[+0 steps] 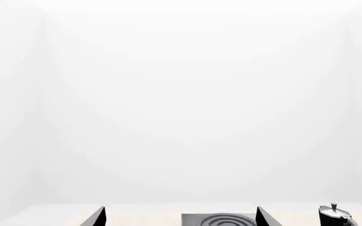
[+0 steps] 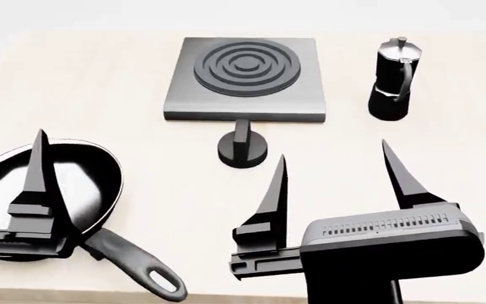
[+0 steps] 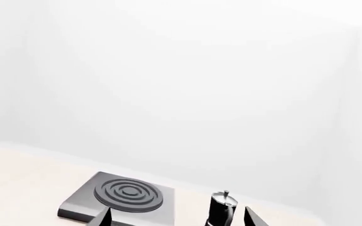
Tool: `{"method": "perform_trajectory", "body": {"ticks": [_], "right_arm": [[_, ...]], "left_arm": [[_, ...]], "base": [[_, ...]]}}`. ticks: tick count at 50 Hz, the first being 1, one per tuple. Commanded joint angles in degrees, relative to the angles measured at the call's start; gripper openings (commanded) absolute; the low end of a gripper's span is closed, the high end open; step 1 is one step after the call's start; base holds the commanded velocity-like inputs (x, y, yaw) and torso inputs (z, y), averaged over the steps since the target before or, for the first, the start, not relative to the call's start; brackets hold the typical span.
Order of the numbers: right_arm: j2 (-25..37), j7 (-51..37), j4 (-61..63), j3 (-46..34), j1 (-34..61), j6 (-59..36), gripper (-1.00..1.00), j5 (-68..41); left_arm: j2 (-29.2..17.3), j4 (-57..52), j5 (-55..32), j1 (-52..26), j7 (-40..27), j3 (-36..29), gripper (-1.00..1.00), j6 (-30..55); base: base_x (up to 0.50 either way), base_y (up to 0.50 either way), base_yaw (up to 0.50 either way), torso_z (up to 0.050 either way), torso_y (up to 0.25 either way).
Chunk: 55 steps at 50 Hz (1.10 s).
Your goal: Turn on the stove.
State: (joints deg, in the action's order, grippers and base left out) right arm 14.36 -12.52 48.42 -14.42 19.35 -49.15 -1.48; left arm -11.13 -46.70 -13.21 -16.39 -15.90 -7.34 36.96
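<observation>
The stove (image 2: 243,79) is a flat grey square slab with a ringed burner, lying at the far middle of the table. Its round black knob (image 2: 243,151) sits just in front of the slab. My right gripper (image 2: 336,183) hovers open, near and slightly right of the knob, with nothing between its fingers. One finger (image 2: 38,171) of my left gripper shows over the frying pan. In the left wrist view the left gripper (image 1: 181,219) is open wide, with the stove (image 1: 218,220) beyond it. The right wrist view has the right gripper (image 3: 177,219) open before the stove (image 3: 124,195).
A black moka pot (image 2: 392,79) stands right of the stove, also seen as the moka pot (image 3: 222,207) and the moka pot (image 1: 335,215). A black frying pan (image 2: 45,196) lies at the near left, handle pointing to the front edge. The table (image 2: 99,95) is pale wood.
</observation>
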Motion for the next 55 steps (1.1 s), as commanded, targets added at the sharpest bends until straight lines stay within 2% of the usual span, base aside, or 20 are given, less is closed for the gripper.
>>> {"method": "perform_trajectory", "body": {"ticks": [1, 44, 55], "right_arm": [[0.1, -0.18, -0.39, -0.46, 0.1, 0.23, 1.0, -0.22], [0.48, -0.74, -0.08, -0.94, 0.32, -0.32, 1.0, -1.48], [-0.14, -0.58, -0.26, 0.41, 0.1, 0.38, 1.0, -2.98]], "left_arm": [[-0.15, -0.5, -0.69, -0.02, -0.62, 0.12, 1.0, 0.23], [-1.26, 0.12, -2.21, -0.14, -2.05, -0.37, 1.0, -0.45], [-1.55, 0.55, -2.38, -0.3, -2.45, -0.41, 1.0, -0.82]], "base": [[0.0, 0.15, 0.0, 0.0, 0.0], [0.0, 0.15, 0.0, 0.0, 0.0], [0.0, 0.0, 0.0, 0.0, 0.0]]}}
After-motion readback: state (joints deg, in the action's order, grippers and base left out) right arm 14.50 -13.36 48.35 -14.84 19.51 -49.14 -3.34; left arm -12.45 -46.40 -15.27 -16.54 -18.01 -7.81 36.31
